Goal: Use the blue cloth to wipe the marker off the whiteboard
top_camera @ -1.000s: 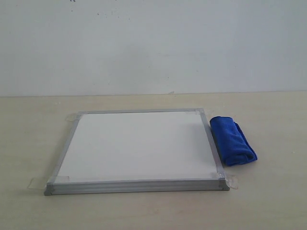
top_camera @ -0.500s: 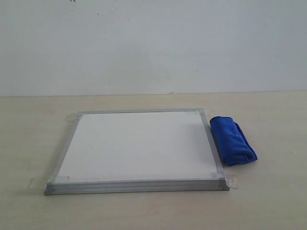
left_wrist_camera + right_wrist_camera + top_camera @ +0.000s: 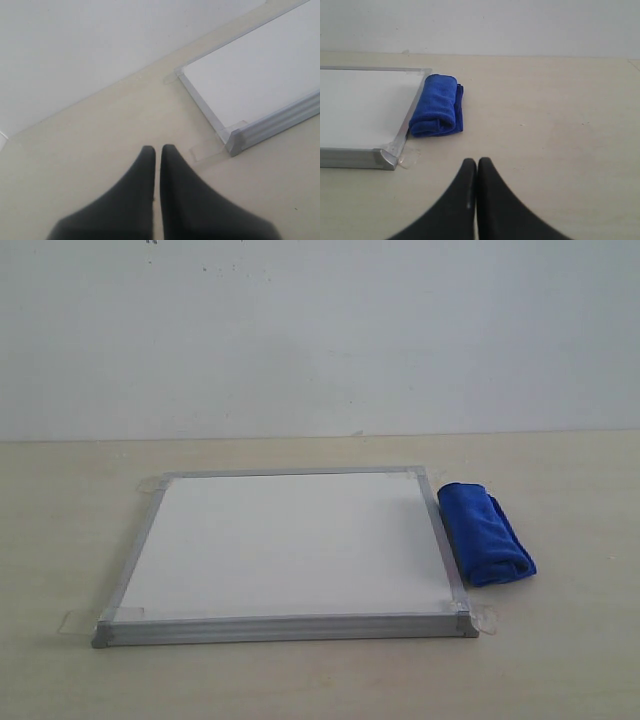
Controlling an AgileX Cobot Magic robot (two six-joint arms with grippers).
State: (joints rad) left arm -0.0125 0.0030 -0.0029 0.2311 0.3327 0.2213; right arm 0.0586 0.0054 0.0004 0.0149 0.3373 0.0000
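the whiteboard [image 3: 285, 545] lay flat on the pale table [image 3: 560, 660], near the middle of it in the exterior view. it had a thin grey metal frame [image 3: 128, 560] all round, and its face looked plain white. clear tape tabs [image 3: 72, 621] stuck out at its corners, flat on the table.

the blue cloth [image 3: 485, 535] lay on the table right beside the right edge of the board. it was rolled up thick and fuzzy, and it was much smaller than the board. its long side ran along the frame. behind the table stood a plain white wall [image 3: 320, 330].

the left gripper [image 3: 157, 148] showed in the left wrist view. its two black fingers [image 3: 140, 175] were pressed close, with just a thin line between them, and they held nothing. it hung above bare table, apart from a corner of the whiteboard [image 3: 260, 75]. one clear tape tab lay on the table between that corner and the fingertips.

the right gripper [image 3: 476, 161] showed in the right wrist view. its two black fingers [image 3: 492, 200] were squeezed together too, and nothing was in them. it hung over bare table, near the blue cloth [image 3: 436, 105] but not touching it. the cloth lay past the fingertips, up against the frame near a corner of the board.
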